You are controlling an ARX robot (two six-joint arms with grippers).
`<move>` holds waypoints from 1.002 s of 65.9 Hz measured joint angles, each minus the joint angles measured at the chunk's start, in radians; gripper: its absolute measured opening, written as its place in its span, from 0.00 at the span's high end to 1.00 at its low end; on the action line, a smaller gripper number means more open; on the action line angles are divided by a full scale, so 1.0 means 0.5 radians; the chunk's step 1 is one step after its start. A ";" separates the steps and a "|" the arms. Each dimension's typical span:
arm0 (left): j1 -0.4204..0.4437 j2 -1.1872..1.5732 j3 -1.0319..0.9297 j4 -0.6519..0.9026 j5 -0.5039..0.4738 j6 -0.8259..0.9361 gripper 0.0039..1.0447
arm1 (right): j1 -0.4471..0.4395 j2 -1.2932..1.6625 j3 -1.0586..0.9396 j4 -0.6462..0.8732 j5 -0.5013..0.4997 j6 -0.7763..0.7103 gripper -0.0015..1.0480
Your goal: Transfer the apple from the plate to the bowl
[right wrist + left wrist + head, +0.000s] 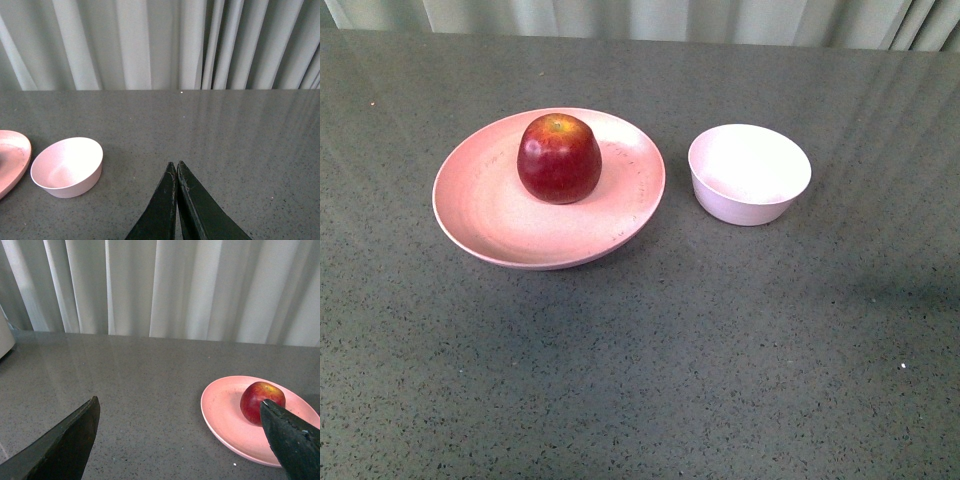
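The dark-red apple (pixel 559 158) sits upright on the wide salmon-pink plate (pixel 480 215) left of centre on the table. The small pale bowl (pixel 749 172) stands empty just right of the plate. Neither arm shows in the front view. In the left wrist view my left gripper (pixel 180 407) is open and empty, its black fingers wide apart, with the apple (pixel 260 399) and plate (pixel 225 410) ahead by one fingertip. In the right wrist view my right gripper (pixel 176 164) is shut and empty above the table, the bowl (pixel 67 167) and the plate's edge (pixel 12 160) off to one side.
The grey speckled table (pixel 670 350) runs back to a pale pleated curtain (pixel 650 18). A white object (pixel 5 337) shows at the edge of the left wrist view.
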 joint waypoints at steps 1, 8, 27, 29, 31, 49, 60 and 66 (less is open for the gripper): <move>0.000 0.000 0.000 0.000 0.000 0.000 0.08 | 0.000 -0.031 0.000 -0.027 0.000 0.000 0.98; 0.000 0.000 0.000 0.000 0.000 0.000 0.08 | 0.000 -0.201 -0.002 -0.179 0.000 0.000 0.98; 0.000 0.000 0.000 0.000 0.000 0.000 0.08 | 0.000 -0.549 -0.002 -0.504 0.000 0.000 0.98; 0.000 0.000 0.000 0.000 0.000 0.000 0.08 | 0.000 -0.578 -0.002 -0.532 0.000 0.000 0.98; 0.000 0.000 0.000 0.000 0.000 0.000 0.08 | 0.000 -0.613 -0.002 -0.565 0.000 0.000 0.98; 0.000 0.000 0.000 0.000 0.000 0.000 0.08 | 0.000 -0.829 -0.002 -0.775 0.001 0.000 0.98; 0.000 0.000 0.000 0.000 0.000 0.000 0.08 | 0.000 -0.955 -0.002 -0.902 0.001 0.000 0.98; 0.000 0.000 0.000 0.000 0.000 0.000 0.08 | 0.000 -1.003 -0.002 -0.950 0.001 0.000 0.98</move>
